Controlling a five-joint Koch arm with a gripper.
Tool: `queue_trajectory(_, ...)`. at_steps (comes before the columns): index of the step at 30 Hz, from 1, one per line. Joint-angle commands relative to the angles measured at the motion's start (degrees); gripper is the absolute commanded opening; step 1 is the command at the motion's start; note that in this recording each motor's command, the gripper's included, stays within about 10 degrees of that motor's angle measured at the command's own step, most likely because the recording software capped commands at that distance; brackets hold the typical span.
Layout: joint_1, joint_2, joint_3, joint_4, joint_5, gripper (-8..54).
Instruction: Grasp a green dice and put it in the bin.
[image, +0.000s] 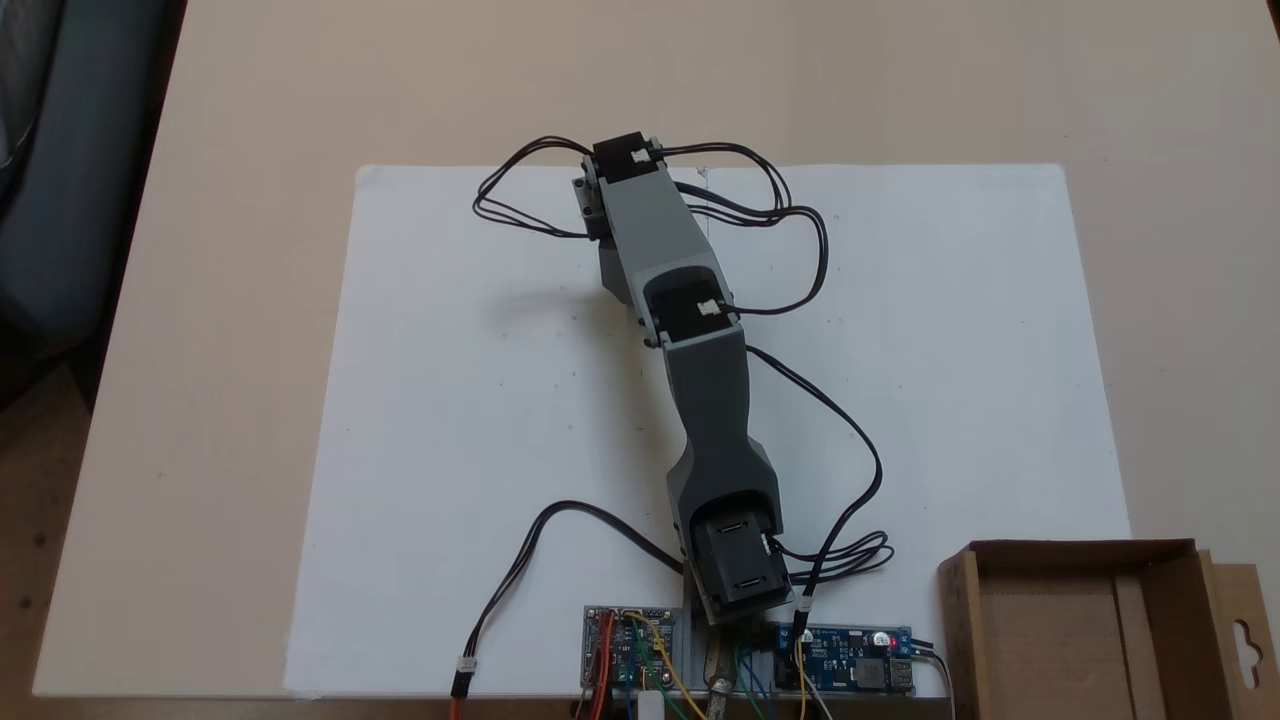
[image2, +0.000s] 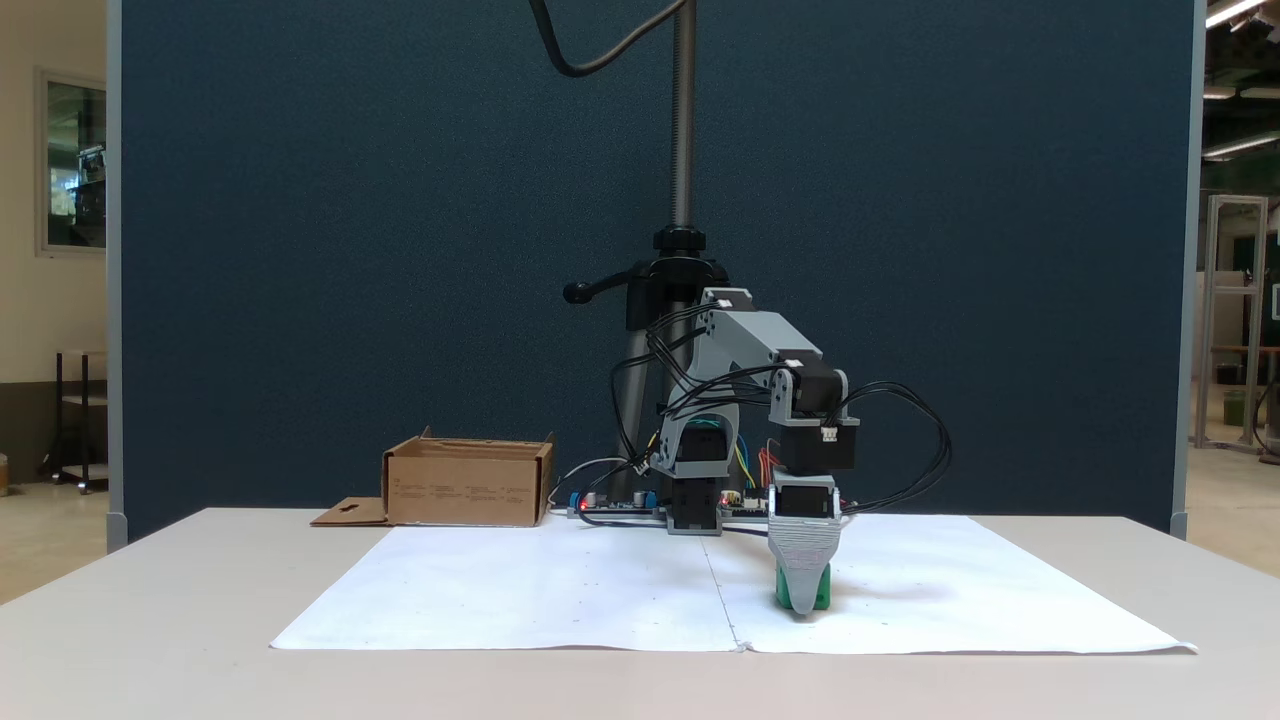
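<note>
The green dice (image2: 784, 596) rests on the white paper, right of centre in a fixed view. My gripper (image2: 803, 604) points straight down over it, and its grey ribbed front finger (image2: 803, 545) covers the middle of the dice. The jaws stand one behind the other, so their gap is hidden. From above, the grey arm (image: 690, 350) reaches toward the far side of the paper and its wrist covers the gripper and the dice. The bin (image: 1080, 548), a brown cardboard box with a hang-hole flap, sits at the bottom right; it also appears at the back left (image2: 465, 490).
A large white paper sheet (image: 450, 450) covers the beige table. Circuit boards (image: 630, 645) and loose black cables (image: 800, 250) lie around the arm's base. A camera stand pole (image2: 683, 150) rises behind the arm before a dark blue partition.
</note>
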Motion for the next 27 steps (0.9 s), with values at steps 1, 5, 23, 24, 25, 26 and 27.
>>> queue_trajectory(1,-0.09,0.88,-0.18,-1.85,-5.27,41.1)
queue_trajectory(5,0.18,0.88,-0.26,-2.2,-6.77,41.1)
queue_trajectory(23,1.41,0.88,0.7,-2.11,-6.77,35.7)
queue_trajectory(24,1.41,0.88,0.79,-2.11,-6.77,33.7)
queue_trajectory(25,1.41,0.88,0.88,-2.11,-6.77,32.4)
queue_trajectory(26,1.41,0.88,0.88,-2.11,-6.77,31.7)
queue_trajectory(27,1.41,0.88,0.97,-2.02,-6.68,31.7)
